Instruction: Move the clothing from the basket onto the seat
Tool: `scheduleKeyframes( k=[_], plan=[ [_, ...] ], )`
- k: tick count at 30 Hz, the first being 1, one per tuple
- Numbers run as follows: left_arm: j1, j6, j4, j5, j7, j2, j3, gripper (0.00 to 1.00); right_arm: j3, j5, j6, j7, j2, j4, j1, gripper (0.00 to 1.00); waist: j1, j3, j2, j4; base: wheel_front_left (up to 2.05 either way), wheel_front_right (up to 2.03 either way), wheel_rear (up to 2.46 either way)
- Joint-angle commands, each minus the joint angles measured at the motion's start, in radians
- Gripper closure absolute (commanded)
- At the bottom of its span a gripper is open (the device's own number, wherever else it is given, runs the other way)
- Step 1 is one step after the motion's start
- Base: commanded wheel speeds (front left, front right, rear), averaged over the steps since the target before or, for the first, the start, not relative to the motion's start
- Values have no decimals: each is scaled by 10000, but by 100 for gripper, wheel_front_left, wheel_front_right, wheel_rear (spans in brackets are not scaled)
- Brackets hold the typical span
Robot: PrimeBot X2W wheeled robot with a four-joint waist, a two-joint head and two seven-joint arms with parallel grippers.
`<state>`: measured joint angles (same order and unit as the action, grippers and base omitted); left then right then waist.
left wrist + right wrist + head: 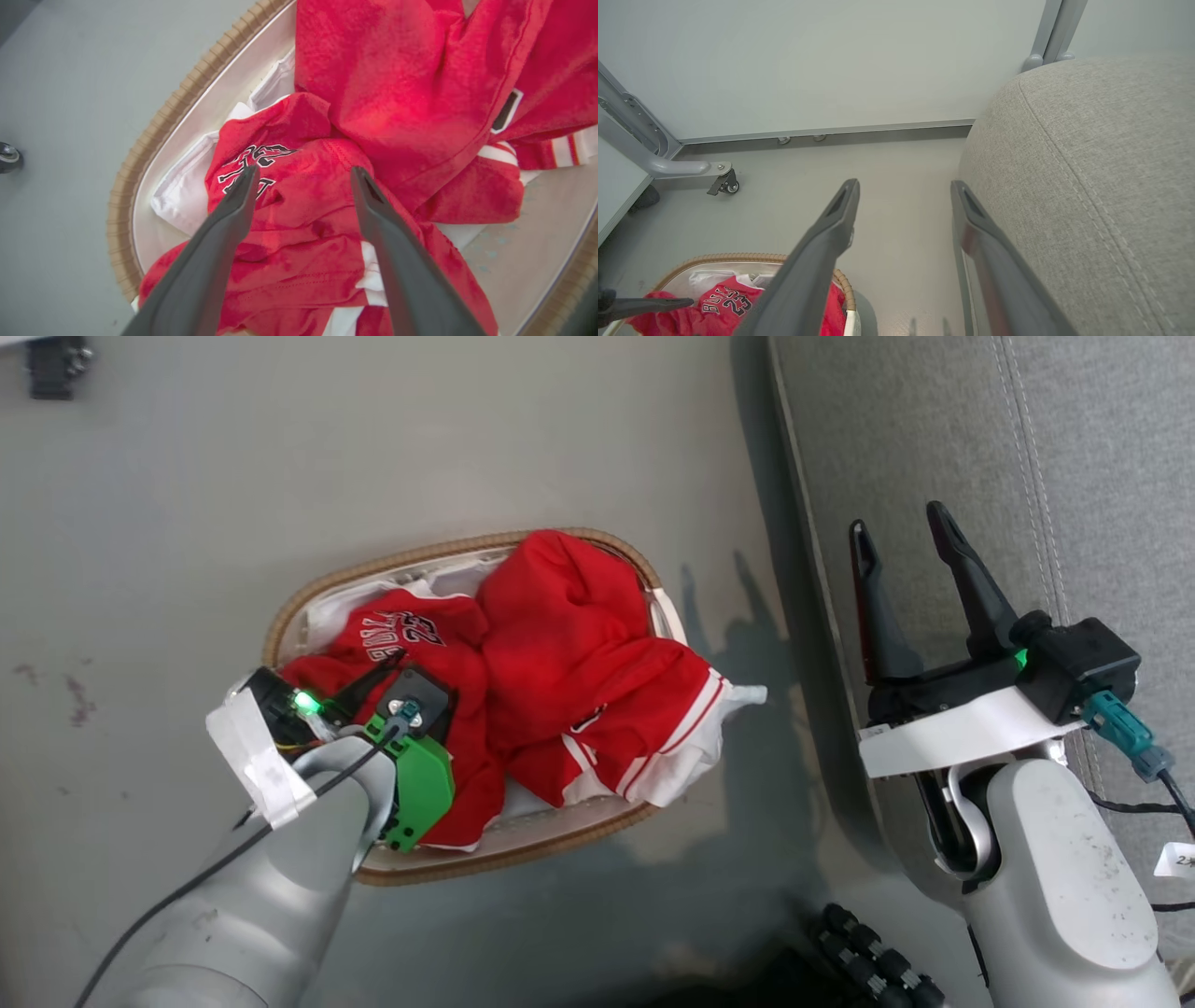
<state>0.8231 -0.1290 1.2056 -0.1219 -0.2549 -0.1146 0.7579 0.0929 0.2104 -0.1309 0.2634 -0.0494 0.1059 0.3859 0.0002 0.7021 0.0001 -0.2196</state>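
Observation:
The basket [280, 625] stands on the grey floor, holding both pieces of red clothing. The jersey [411, 635] with the number 23 lies on its left side, and the other red garment [579, 635] with white stripes spills over the right rim. My left gripper [387, 672] is over the jersey; in the left wrist view it [304, 172] is open, fingertips on either side of a fold of the jersey [280, 121] beside the lettering. My right gripper [896, 523] is open and empty above the left edge of the grey seat [934, 429].
A white cloth liner [182, 196] shows under the clothing. Beyond the basket, a grey frame leg with a caster [724, 184] stands against the pale wall. A black ribbed part [868, 961] lies on the floor near my right arm. A dark object [56, 369] sits far left.

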Motion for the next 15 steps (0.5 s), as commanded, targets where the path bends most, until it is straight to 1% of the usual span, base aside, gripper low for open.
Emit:
scheduleKeyframes(
  k=[1, 7, 11, 15],
  plan=[
    [272, -29, 138, 26, 88, -171, 99, 0, 93, -45, 3, 22, -16, -73, 164, 0, -2, 686, -1, -617, 0, 0, 0],
    [764, 12, 543, -14, 734, -382, 261, 0, 452, 225, 3, 22, -20, -174, 168, 0, -2, 1066, -1, -889, 0, 0, 0],
    [969, 186, 689, 106, 1300, -508, 394, 0, 694, 317, 3, 22, -19, -238, 152, 0, -2, 1213, -1, -1024, 0, 0, 0],
    [1093, 476, 770, 23, 1938, -572, 388, 0, 909, 330, 3, 22, -20, -328, 203, 0, -2, 1369, -1, -1138, 0, 0, 0]
  ],
)
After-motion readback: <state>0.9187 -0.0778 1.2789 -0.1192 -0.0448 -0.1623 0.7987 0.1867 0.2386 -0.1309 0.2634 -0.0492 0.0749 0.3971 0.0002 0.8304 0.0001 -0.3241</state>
